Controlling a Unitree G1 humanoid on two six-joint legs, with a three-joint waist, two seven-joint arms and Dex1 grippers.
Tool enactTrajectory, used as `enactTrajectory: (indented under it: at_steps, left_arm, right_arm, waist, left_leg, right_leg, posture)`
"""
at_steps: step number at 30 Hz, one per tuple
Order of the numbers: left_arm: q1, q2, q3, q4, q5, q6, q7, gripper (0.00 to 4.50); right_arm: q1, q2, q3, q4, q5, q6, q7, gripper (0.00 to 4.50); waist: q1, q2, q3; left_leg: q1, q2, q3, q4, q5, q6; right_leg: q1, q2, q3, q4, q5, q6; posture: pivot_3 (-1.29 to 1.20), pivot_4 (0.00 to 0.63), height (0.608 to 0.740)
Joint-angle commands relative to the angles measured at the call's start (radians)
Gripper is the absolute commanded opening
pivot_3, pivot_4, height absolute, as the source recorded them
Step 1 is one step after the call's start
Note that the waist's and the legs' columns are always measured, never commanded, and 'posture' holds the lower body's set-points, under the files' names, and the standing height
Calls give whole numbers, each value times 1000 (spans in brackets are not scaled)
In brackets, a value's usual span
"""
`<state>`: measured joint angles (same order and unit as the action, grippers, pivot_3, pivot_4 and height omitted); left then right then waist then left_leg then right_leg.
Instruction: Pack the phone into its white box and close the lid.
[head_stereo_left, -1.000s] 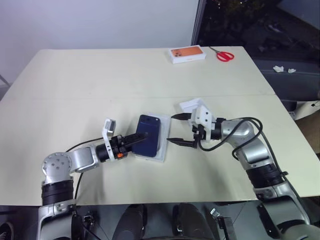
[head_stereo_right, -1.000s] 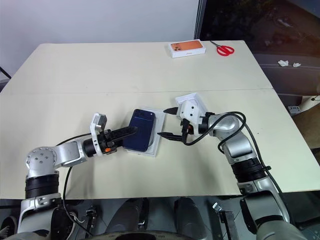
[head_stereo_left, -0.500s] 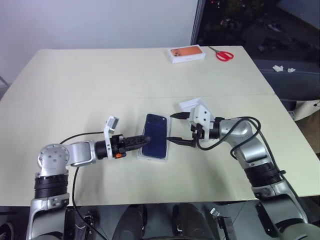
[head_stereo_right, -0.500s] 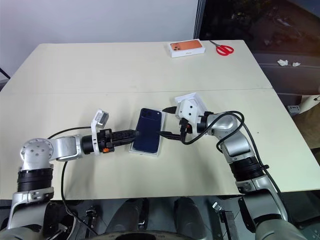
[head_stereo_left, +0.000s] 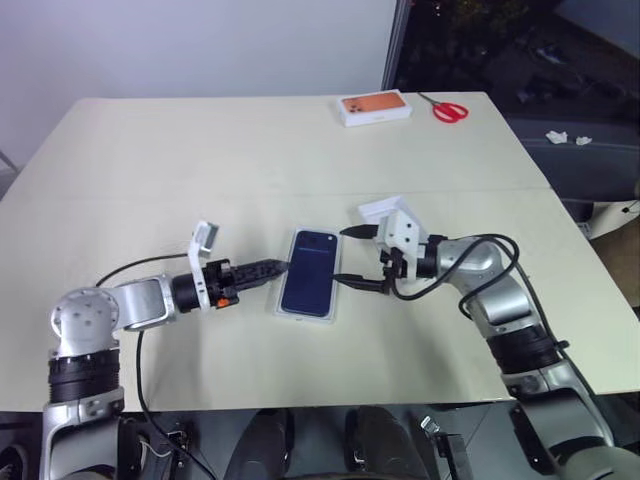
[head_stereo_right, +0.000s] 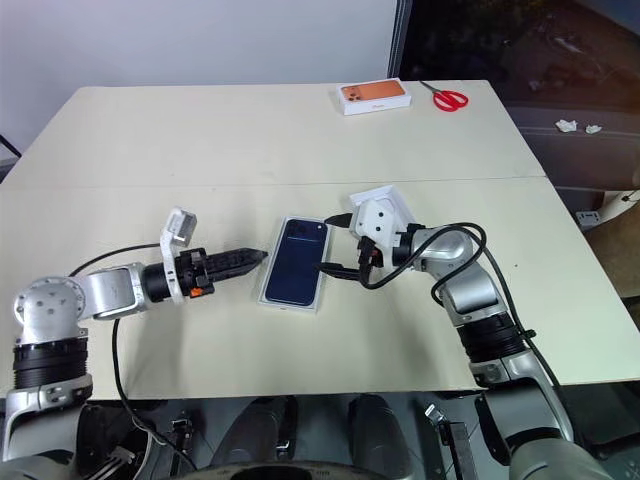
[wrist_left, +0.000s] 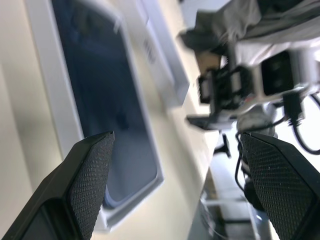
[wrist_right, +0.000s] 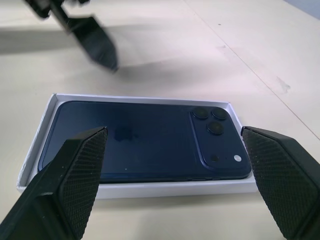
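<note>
The phone (head_stereo_left: 309, 272) was seen lying flat, back up, inside the white box (head_stereo_left: 287, 308) between the two grippers. The left gripper (head_stereo_left: 272, 267) and the right gripper (head_stereo_left: 352, 256) were held wide apart and empty, just beside it. An orange-topped box (head_stereo_left: 374, 108) and red scissors (head_stereo_left: 447, 108) were seen far back.

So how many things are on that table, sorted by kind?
Phones: 1, the phone
Boxes: 2, the white box holding it and the orange box
Scissors: 1
Loose white piece: 1
Total: 5
</note>
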<state>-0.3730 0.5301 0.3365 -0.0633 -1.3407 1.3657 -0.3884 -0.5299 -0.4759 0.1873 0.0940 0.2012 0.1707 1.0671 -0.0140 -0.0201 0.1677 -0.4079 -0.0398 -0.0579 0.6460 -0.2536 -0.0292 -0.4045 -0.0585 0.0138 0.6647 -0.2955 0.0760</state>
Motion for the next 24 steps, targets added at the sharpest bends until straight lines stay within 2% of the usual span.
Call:
enactTrajectory:
  at_steps: [1,5,9,14,19,24]
  left_arm:
    - [37,48,24,-70,64,-107,-103,4253]
    - [90,122,-13,-94,210,-274,-272,4253]
    - [136,174,-68,-125,407,-531,-445,4253]
    - [189,213,-101,-144,561,-763,-611,4253]
    - [202,206,-128,-88,648,-871,-652,4253]
    - [164,151,-163,-15,745,-947,-597,4253]
  right_arm:
    - [-32,11,-12,-31,22,18,-6,4500]
    - [-35,19,-8,-49,27,37,-7,4500]
    - [-40,11,-7,-44,12,39,-9,4500]
    - [-57,-5,-28,-63,36,160,-30,4500]
    - [-68,-4,-21,-112,36,296,-84,4500]
    - [-26,-57,-10,-106,-29,262,-111,4500]
  waist:
    - [-1,0,0]
    - [0,1,0]
    - [3,1,1]
    - [2,1,1]
    - [1,3,2]
    - [5,4,2]
  left_leg:
    - [0,0,0,0,0,0]
    - [0,0,0,-1,0,0]
    - [0,0,0,-1,0,0]
    - [-1,0,0,-1,-1,2]
    - [-1,0,0,-3,-2,3]
    - [-1,0,1,-3,-2,4]
  right_leg:
    - [0,0,0,0,0,0]
    - [0,0,0,0,0,0]
    - [0,-1,0,-1,0,-1]
    - [0,-2,0,-2,0,-1]
    - [-1,-2,0,-2,0,-1]
    - [-1,-2,0,-2,0,-1]
  posture:
    - [0,150,740]
    - [0,150,740]
    - [0,150,740]
    - [0,150,740]
    - [0,150,740]
    - [0,150,740]
